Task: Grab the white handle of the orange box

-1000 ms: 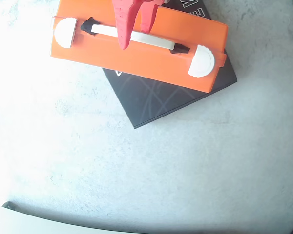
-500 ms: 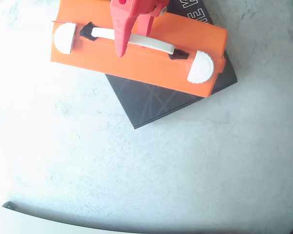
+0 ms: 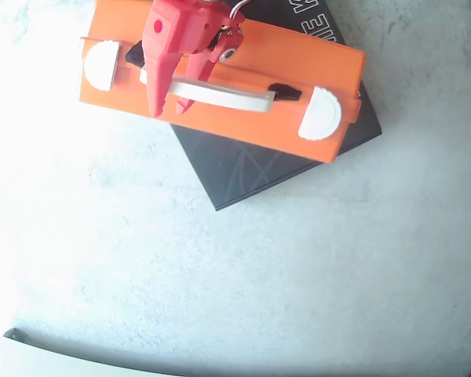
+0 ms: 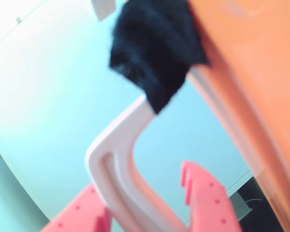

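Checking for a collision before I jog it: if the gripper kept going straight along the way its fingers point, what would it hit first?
Probably the white handle, already between the fingers of the gripper; past it, the orange box. Depth is unclear.

orange box [image 3: 298, 59], white handle [image 3: 228, 96], red pincer [image 3: 166, 106]

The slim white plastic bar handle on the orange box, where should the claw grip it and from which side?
Grip the slim off-white plastic bar handle along its straight middle span, away from the black pivot mounts. Come from above, fingers straddling the bar: it arches clear of the long flat orange plastic box, leaving a gap. The red claw already sits near its left end in the overhead view.
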Controlling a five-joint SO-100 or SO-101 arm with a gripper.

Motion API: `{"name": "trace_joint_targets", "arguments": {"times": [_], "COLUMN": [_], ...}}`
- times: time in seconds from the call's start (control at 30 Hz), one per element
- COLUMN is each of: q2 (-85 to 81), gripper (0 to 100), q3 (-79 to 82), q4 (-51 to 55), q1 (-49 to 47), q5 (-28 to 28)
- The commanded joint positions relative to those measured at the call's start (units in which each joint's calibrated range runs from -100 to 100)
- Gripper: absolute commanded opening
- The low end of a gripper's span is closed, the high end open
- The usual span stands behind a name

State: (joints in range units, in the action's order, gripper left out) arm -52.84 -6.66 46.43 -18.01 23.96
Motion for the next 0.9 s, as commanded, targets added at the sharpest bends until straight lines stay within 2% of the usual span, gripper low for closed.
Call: {"name": "trace_joint_targets", "arguments": {"times": [0.0, 0.1, 0.37, 0.43, 0.53, 0.67, 0.87], "q2": [5.9, 9.9, 16.0, 16.6, 17.2, 16.4, 9.6], "gripper": [2, 2, 1, 1, 1, 1, 1], "q3": [-1.1, -6.1, -17.0, -16.2, -10.4, 8.4, 42.2], "q4": [6.9, 15.9, 39.7, 46.0, 51.5, 45.0, 19.6], "q1": [-0.6, -0.7, -0.6, -0.2, -0.2, -0.1, 0.6], "q5": [6.7, 8.5, 19.0, 19.6, 17.7, 14.1, 12.6]}}
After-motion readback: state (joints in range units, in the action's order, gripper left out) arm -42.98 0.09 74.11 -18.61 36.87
